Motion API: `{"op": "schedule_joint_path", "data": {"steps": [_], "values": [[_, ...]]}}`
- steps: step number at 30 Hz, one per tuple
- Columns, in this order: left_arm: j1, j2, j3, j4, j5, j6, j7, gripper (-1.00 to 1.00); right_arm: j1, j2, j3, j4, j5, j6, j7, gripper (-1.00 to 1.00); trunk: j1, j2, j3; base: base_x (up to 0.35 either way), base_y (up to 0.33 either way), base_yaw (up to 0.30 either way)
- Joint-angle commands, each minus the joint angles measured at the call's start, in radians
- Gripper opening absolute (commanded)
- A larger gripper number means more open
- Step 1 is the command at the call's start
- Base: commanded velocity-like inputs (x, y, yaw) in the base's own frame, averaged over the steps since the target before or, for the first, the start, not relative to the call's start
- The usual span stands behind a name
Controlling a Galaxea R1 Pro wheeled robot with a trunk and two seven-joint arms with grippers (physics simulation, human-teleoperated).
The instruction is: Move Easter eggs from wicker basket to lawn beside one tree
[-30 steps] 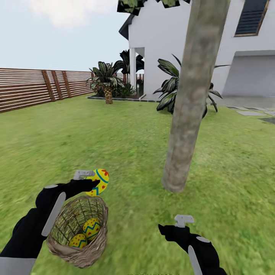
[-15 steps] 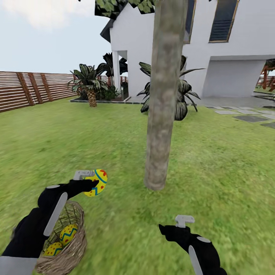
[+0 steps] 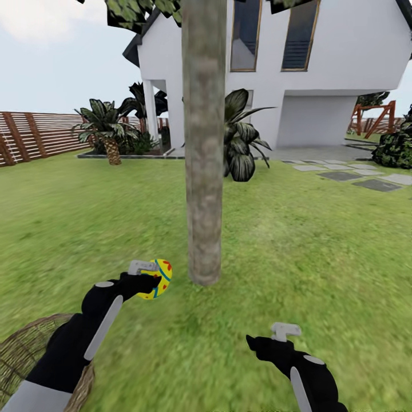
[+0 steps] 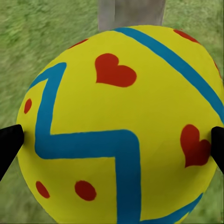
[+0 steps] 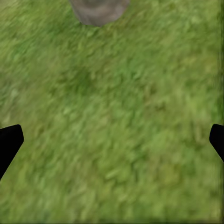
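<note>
Egg in hand: I am holding one Easter egg [image 3: 158, 278] in the left tool [image 3: 150, 275], fingers pinching it on opposite sides; the left wrist view is showing the egg [image 4: 121, 130] close up with the dark fingertips [image 4: 9, 144] at its two flanks.
Left tool state: clamped on the egg, well above the lawn [image 3: 320, 240] as far as I can judge.
Right tool state: the right tool [image 3: 284, 331] is hanging empty over bare grass, its fingertips [image 5: 10, 140] standing wide apart at the edges of its wrist view.
Tree: the grey-brown trunk [image 3: 203, 143] is rising from the grass just beyond and to the right of the held egg; its base [image 5: 99, 10] is also peeking in at the far end of the right wrist view.
Key relation: the trunk base is lying forward and slightly right of the left tool, near but not touching; the left arm is the closer one and already loaded.
Basket: the wicker basket [image 3: 23, 355] is sitting at the near-left corner of my view, half hidden by the left arm; I cannot tell what is inside.
Next move, my judgement: I am planning to lower the egg onto the grass beside the trunk base, then loosen the fingers.
Risk: the egg is round and may roll once freed.
</note>
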Motion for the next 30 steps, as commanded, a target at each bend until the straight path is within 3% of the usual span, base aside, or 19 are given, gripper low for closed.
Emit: {"op": "schedule_joint_path", "data": {"steps": [1, 7, 10, 16, 22, 25, 30], "values": [[-0.001, 0.001, -0.003, -0.003, 0.006, 0.005, 0.002, -1.00, -0.001, 0.001, -0.002, -0.001, -0.005, 0.005, 0.003, 1.00, 0.000, -0.001, -0.001, -0.029, -0.093, -0.069], [-0.001, 0.000, -0.013, -0.003, 0.007, 0.014, -0.009, -1.00, -0.001, 0.001, 0.000, -0.002, -0.005, 0.004, 0.002, 1.00, -0.023, 0.041, 0.019, -0.006, -0.018, -0.014], [-0.001, 0.000, -0.053, 0.000, 0.006, 0.027, -0.014, -1.00, -0.001, 0.002, 0.001, -0.001, -0.005, 0.004, 0.002, 1.00, -0.035, 0.062, 0.028, 0.000, 0.000, 0.000], [-0.002, -0.004, -0.076, 0.003, 0.003, 0.067, -0.012, -1.00, -0.001, 0.002, 0.001, -0.002, -0.005, 0.004, 0.002, 1.00, -0.058, 0.104, 0.047, 0.000, 0.000, 0.000], [-0.003, -0.022, -0.084, 0.042, 0.003, 0.074, -0.012, -1.00, -0.001, 0.002, 0.003, 0.000, -0.005, -0.001, 0.002, 1.00, -0.081, 0.146, 0.066, 0.000, 0.000, 0.000], [-0.003, -0.031, -0.088, 0.054, 0.003, 0.076, -0.012, -1.00, -0.001, 0.002, 0.004, 0.000, -0.005, -0.052, 0.001, 1.00, -0.092, 0.167, 0.076, 0.000, 0.000, -0.033], [-0.003, -0.034, -0.090, 0.062, 0.002, 0.076, -0.011, -1.00, -0.001, 0.002, -0.002, 0.001, -0.005, -0.071, 0.001, 1.00, -0.111, 0.202, 0.096, 0.000, 0.000, -0.180]]}}
